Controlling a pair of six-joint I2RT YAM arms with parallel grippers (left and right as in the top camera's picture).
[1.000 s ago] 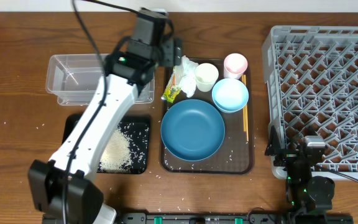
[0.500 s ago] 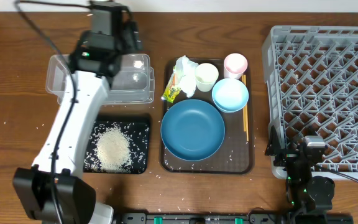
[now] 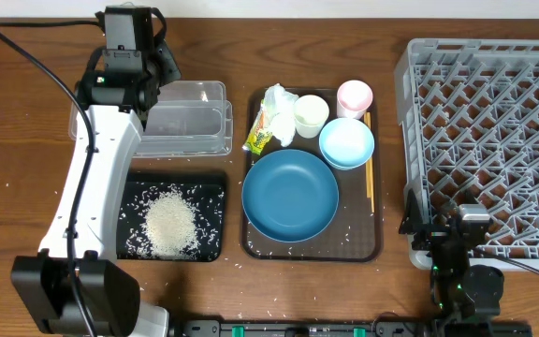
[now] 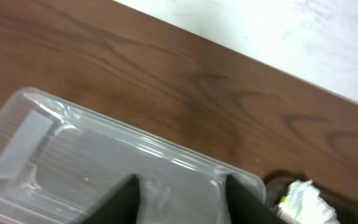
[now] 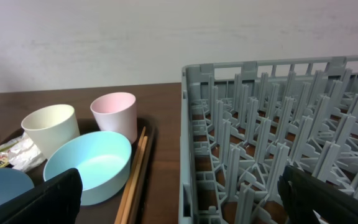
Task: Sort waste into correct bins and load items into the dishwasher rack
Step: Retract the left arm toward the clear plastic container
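Your wooden bench (image 3: pixel 26 140) carries the tub (image 3: pixel 195 122) at upper left, the black tray (image 3: pixel 215 180) just below it, the brown tray (image 3: pixel 374 234) at centre, the rack (image 3: pixel 494 122) at right, and stray rice grains (image 3: pixel 271 314).

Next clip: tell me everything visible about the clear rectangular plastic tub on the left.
The clear rectangular plastic tub is glossy and see-through, with rounded corners and a raised rim; wood grain shows through its floor. It looks empty. It sits flat on the wooden table, left of the dark brown serving tray and beyond the shallow black tray holding white rice grains, apart from both. The left end effector hangs open over it; it is not touching it.
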